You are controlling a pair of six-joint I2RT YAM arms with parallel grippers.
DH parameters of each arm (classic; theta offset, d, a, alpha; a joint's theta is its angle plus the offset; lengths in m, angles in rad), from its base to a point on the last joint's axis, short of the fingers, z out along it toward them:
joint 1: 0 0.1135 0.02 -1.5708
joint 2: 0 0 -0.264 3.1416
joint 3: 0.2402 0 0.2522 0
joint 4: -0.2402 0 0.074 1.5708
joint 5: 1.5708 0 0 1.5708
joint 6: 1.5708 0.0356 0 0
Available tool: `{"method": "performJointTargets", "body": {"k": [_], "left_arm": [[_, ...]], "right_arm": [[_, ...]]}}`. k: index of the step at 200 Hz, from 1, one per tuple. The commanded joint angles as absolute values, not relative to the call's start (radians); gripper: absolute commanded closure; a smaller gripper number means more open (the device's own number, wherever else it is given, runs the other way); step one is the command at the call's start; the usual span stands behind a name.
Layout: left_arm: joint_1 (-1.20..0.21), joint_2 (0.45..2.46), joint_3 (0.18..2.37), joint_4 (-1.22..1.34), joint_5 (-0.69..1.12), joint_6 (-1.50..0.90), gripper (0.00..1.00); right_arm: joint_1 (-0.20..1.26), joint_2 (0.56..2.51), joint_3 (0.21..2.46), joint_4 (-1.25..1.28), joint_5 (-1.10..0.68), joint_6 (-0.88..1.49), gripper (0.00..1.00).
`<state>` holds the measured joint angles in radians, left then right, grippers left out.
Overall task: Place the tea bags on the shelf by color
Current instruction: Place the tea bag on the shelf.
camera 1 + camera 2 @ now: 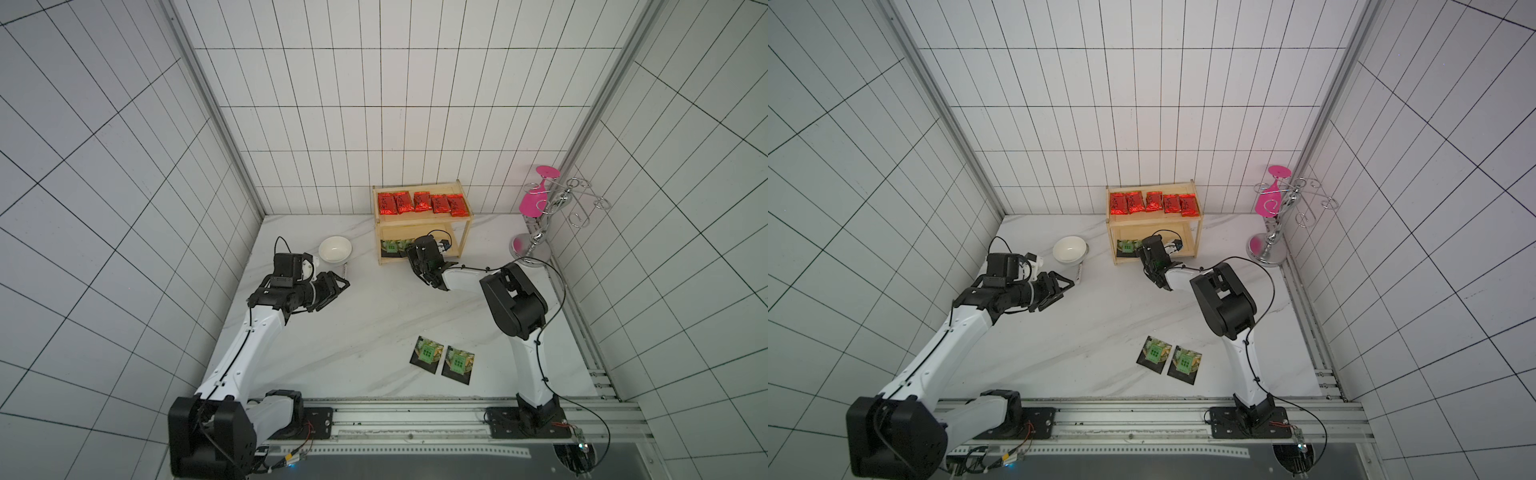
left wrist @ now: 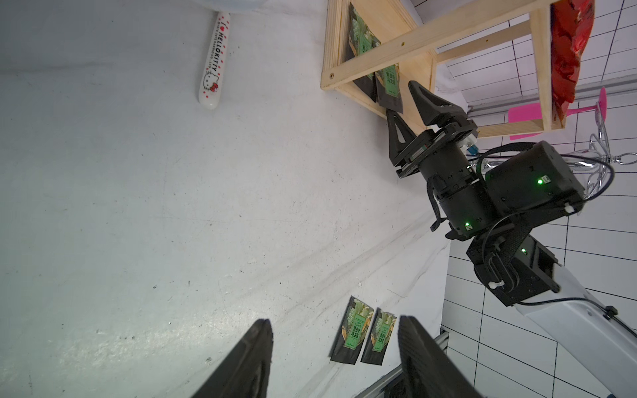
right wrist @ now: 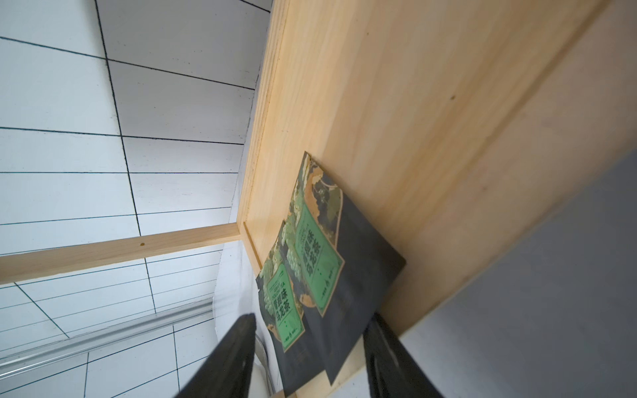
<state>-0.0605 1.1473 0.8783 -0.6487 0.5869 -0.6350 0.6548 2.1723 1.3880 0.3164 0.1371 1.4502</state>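
On tabletop (image 1: 374,324), shelf (image 1: 422,219): five red tea bags (image 1: 422,201) top tier, two black tea bags (image 3: 320,262) lower tier, two loose black bags (image 1: 428,353) out front. Right tool (image 2: 400,98) at lower tier, jaws spread, empty; left tool (image 1: 341,284) released too. Black sort half done, I'd say; next: back out, pinch a flat loose one.

Materials and surface finish
Shelf (image 1: 424,220): bare pale wood, matt. Red tea bags (image 1: 422,202): crinkled glossy foil. Black tea bags (image 3: 344,275), just ahead of the jaws of the right gripper (image 3: 312,317): matt dark film. Table (image 1: 374,316): smooth, marble-veined white. Wire stand (image 1: 539,237): polished chrome.
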Motion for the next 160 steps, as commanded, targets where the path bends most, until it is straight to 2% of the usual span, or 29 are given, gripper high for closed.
{"method": "performJointTargets", "body": {"k": [1, 67, 93, 113, 135, 160], "left_arm": [[-0.051, 1.130, 0.891, -0.646, 0.580, -0.620, 0.38], [-0.051, 1.139, 0.885, -0.630, 0.596, -0.630, 0.40], [-0.051, 1.137, 0.889, -0.646, 0.576, -0.620, 0.41], [-0.090, 1.139, 0.883, -0.645, 0.551, -0.622, 0.41], [-0.202, 1.127, 0.825, -0.594, 0.476, -0.662, 0.39], [-0.305, 1.139, 0.739, -0.449, 0.470, -0.715, 0.38]], "right_arm": [[0.652, 2.153, 1.426, 0.116, 0.096, 1.393, 0.41], [0.656, 2.092, 1.417, 0.086, 0.020, 1.253, 0.33], [0.663, 2.012, 1.342, 0.139, -0.067, 1.142, 0.37], [0.704, 1.857, 1.207, 0.094, -0.073, 0.922, 0.38], [0.767, 1.630, 0.963, 0.052, -0.016, 0.752, 0.40], [0.839, 1.385, 0.741, -0.044, 0.022, 0.558, 0.49]]}}
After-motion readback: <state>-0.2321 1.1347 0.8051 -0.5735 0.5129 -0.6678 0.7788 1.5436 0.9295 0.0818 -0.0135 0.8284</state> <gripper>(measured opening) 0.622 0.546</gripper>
